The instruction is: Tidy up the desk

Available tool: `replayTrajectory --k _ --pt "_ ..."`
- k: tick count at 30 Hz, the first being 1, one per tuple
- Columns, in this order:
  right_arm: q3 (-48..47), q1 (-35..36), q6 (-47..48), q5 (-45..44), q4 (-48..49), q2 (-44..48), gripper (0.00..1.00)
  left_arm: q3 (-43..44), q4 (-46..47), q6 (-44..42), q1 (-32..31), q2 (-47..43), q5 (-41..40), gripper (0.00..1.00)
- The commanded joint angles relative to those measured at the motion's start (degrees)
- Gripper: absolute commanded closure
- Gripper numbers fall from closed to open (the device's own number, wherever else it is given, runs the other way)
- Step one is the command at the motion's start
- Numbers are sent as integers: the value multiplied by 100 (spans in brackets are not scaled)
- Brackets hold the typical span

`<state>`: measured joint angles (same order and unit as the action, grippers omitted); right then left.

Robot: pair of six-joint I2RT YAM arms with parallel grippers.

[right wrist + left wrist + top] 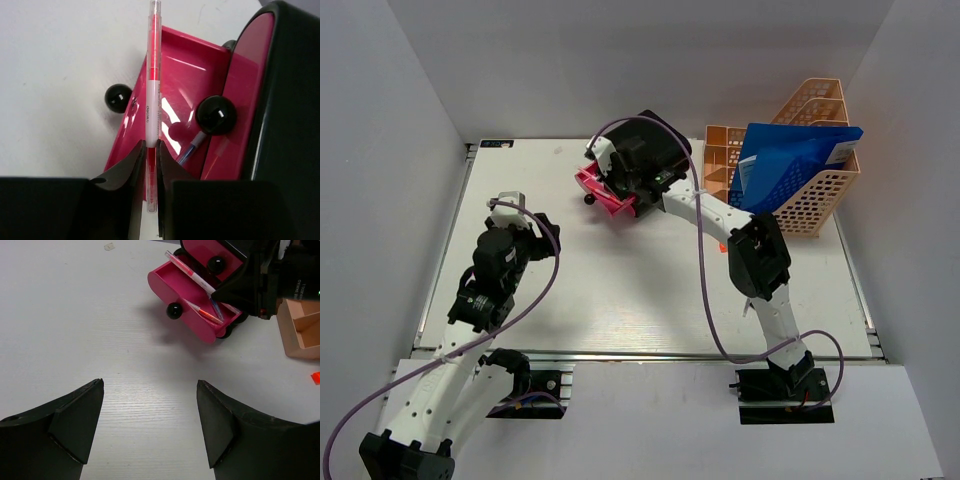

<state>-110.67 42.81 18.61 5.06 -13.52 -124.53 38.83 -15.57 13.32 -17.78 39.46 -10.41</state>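
Pen (152,100) in right gripper (151,150) over drawer (190,85)

There are three pens: a red pen (152,90), a blue pen (192,145) and an orange pen (207,315). Two black knobs (118,98) (216,114), one open pink drawer (180,287), one peach mesh file rack (820,205).

Left gripper (150,385) jaws wide apart, nothing between them, above the desk (75,315). Ahead: pink drawer (192,325) pulled out, black knob (174,310) on its front, red pen (210,316) lying inside. Right gripper (222,290) holds a white-and-red pen (192,274) slanted over the drawer. Peach rack (300,335) corner at right.
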Motion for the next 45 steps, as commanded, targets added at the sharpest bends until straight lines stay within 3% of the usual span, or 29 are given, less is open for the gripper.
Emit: replayTrajectory --k 1,11,14,15,18,26,37,40,41,45 --pt "-16 -9 -235 -400 912 26 100 -42 -42 -67 20 17 -110 15" --pt "204 0 -182 -761 1273 -423 100 -33 -51 -84 20 35 -119 15" --pt "222 17 -182 -840 1264 -432 88 -42 -60 -84 20 0 -136 15" --pt "222 8 -182 -866 1264 -432 75 -42 -60 -67 20 9 -136 15" --pt "222 0 -174 -901 1194 -397 59 -42 -60 -67 20 18 -136 15" --pt "563 17 -200 -858 1202 -46 58 -42 -77 -67 20 9 -189 15" --pt "1328 17 -455 460 825 1666 68 -68 -34 -58 20 -61 -198 15" --pt "1898 -18 -446 698 632 2300 85 -68 -34 -58 20 -79 -154 16" --pt "2074 -44 -455 585 509 2476 100 -68 -34 -66 20 -88 -136 16" --pt "3015 -281 -630 -21 -141 3564 100 -68 -16 -75 20 -114 13 26"
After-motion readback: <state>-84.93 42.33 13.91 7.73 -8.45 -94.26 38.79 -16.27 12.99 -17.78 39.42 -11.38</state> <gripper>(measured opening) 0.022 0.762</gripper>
